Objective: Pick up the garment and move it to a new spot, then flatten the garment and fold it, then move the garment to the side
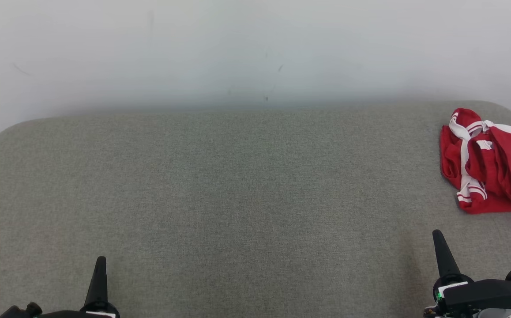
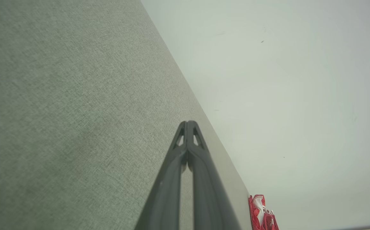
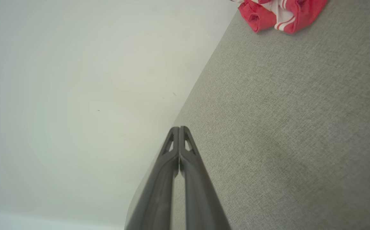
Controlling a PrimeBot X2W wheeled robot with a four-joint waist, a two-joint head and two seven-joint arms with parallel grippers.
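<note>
Left pincer (image 1: 100, 261), right pincer (image 1: 437, 234) — both closed, empty; red-and-white garment (image 1: 489, 163) crumpled at far right corner of grey worktop (image 1: 238, 176).

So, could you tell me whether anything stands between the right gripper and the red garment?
Nothing visible does. Only bare grey fabric surface lies between the shut right gripper and the crumpled red garment, which sits apart from it at the surface's far right.

Grey desk against a pale wall

The desk (image 1: 238, 198) is covered in grey-green woven fabric, and its far corners are rounded. Its far edge meets a plain whitish wall (image 1: 255, 48). The wall carries a few small dark specks (image 1: 266, 98) and a faint scuff at the left.
</note>
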